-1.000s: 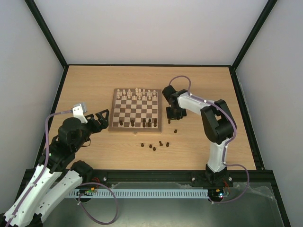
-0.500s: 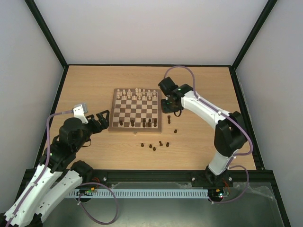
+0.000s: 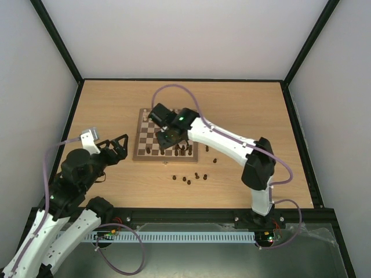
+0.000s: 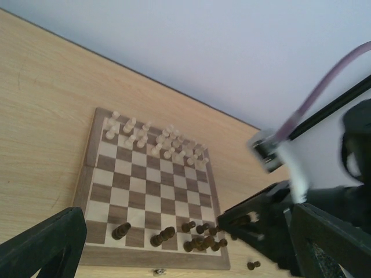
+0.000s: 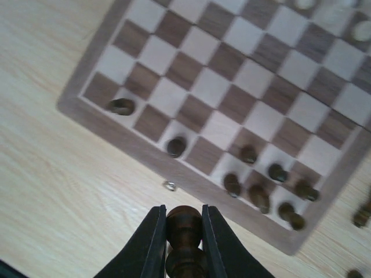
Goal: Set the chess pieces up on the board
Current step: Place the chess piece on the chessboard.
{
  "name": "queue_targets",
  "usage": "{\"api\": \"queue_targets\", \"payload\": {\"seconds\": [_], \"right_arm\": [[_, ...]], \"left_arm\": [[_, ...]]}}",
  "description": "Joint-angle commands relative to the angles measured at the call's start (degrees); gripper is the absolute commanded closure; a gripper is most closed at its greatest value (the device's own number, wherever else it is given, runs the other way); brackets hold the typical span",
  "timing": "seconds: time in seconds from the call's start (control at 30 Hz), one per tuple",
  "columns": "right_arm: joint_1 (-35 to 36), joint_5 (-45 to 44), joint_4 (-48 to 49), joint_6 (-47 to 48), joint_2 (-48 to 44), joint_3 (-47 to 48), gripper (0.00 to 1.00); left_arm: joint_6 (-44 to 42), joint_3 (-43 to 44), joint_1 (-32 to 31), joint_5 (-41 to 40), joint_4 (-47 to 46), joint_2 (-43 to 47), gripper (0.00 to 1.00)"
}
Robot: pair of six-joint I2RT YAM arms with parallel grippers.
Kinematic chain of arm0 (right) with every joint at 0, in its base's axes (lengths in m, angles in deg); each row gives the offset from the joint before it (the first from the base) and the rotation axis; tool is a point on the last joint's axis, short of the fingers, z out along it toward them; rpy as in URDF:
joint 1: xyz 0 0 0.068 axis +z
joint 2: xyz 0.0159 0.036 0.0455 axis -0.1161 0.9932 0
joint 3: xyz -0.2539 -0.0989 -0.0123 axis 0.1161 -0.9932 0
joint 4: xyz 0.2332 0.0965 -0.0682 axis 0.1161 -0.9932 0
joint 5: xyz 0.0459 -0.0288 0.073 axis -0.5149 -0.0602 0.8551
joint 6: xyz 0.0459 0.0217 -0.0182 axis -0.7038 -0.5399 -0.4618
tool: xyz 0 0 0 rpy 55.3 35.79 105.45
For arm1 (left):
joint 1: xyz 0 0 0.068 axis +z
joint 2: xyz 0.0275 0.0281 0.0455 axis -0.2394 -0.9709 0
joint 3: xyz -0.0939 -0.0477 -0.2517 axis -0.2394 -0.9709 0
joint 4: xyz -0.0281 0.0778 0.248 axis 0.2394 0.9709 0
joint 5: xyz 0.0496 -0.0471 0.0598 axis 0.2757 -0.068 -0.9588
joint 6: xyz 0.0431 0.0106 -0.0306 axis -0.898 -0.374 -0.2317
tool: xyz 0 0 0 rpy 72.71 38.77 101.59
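Hovering over the near left squares of the board (image 3: 149,133), the right claw (image 3: 168,137) was clamped on a dark chess piece (image 5: 184,227) lying along its fingers, nearer those squares than the left claw (image 3: 120,145), whose jaws were apart.

Dark chess piece (image 5: 184,240) pinched between fingers (image 5: 148,246), above the board (image 5: 232,98).

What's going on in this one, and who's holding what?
The right gripper is shut on a dark brown chess piece and holds it over the board. Several dark pieces already stand along the board's near rows, and more loose dark pieces sit on the table in front of it. The cream pieces fill the far rows. The left gripper hangs open beside the board's left edge, holding nothing.
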Motion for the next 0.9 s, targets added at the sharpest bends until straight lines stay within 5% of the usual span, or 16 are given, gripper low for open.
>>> {"api": "queue_targets", "payload": {"seconds": [0.0, 0.4, 0.87], "right_arm": [[3.5, -0.7, -7.0, -0.2, 6.1, 7.4, 0.88], [6.3, -6.4, -15.7, 1.3, 24.1, 26.5, 0.85], [5.3, -4.6, -14.5, 3.2, 29.7, 28.7, 0.83]], "left_arm": [[-0.2, 4.6, 0.4, -1.2, 3.4, 1.9, 0.01], [-0.7, 6.2, 0.4, -2.1, 6.3, 3.9, 0.01], [-0.7, 5.8, 0.4, -2.1, 6.0, 3.4, 0.01]]}}
